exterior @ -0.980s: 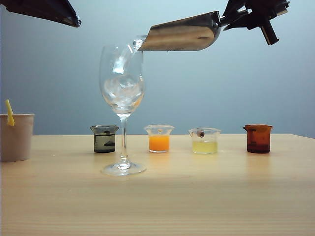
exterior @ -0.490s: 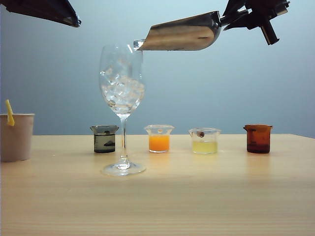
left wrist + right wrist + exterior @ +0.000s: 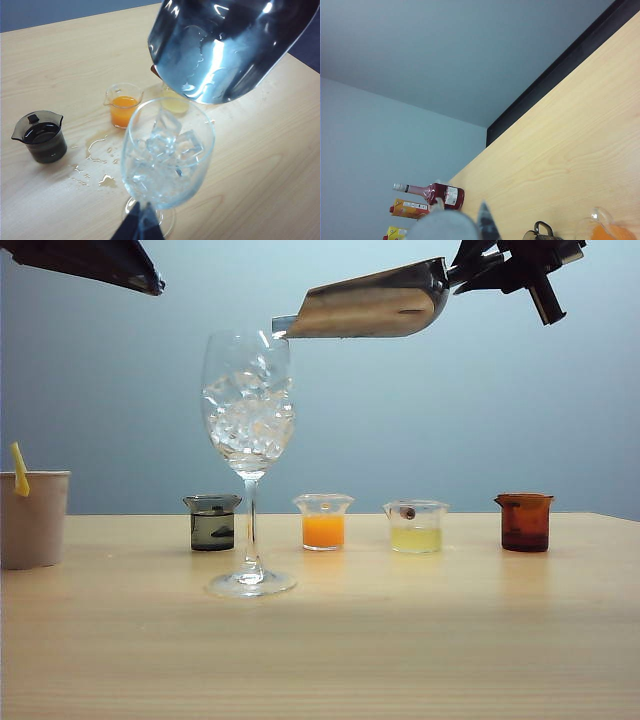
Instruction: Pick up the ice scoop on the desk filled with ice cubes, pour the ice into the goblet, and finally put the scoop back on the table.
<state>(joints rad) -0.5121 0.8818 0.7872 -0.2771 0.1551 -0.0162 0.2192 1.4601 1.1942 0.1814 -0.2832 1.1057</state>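
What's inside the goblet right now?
The goblet holds a pile of ice cubes filling most of the bowl. The left wrist view shows clear chunks stacked; whether meltwater sits beneath them is hidden by the ice.

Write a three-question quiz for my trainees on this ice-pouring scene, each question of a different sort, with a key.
1. True or false: the ice cubes lie inside the goblet.
2. Which gripper holds the ice scoop above the goblet's rim? A) left gripper B) right gripper
3. Fill in: the beaker nearest the goblet's stem in the exterior view holds a ____ liquid.

Key: 1 true; 2 B, shut on the handle at upper right; 3 dark, the dark beaker. The left gripper shows only dark tips below the goblet.
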